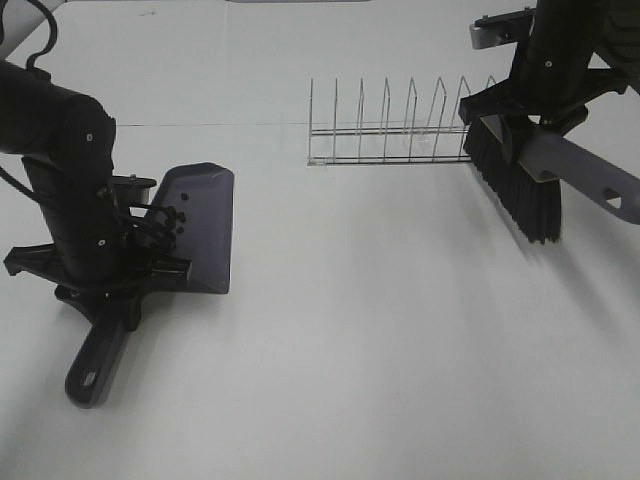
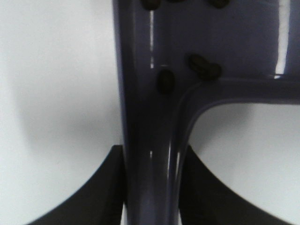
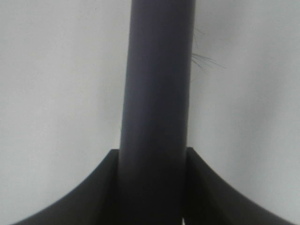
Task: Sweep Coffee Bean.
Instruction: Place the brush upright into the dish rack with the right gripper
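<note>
Holding the catch is the grey-purple dustpan [image 1: 207, 228], which sits at the left of the white table [image 1: 380, 350]. The coffee bean [image 2: 166, 80] pile lies inside it. In the left wrist view, one dark oval bean rests just beside the spot where the handle meets the pan's back wall, its long axis roughly in line with the handle. Two more touch each other close by and lie slantwise, and others show only partly at the frame edge. From the high camera the beans are small dark specks on the pan floor, close to the arm.

The left gripper [image 2: 152, 159] is closed tight on the dustpan's handle, one black finger pressed to each side. The handle slants toward the near edge of the table. The pan spreads out beyond it, its straight front lip on the side facing the table's middle. Whether the pan touches the tabletop I cannot tell.

The right gripper [image 3: 152, 157] is likewise clamped on the grey handle of the brush [image 1: 520, 190], far right. The black bristles hang downward, and the handle's end, with its hanging hole, points toward the right edge. A wire rack [image 1: 390, 135] stands just beside the brush, toward the back.
</note>
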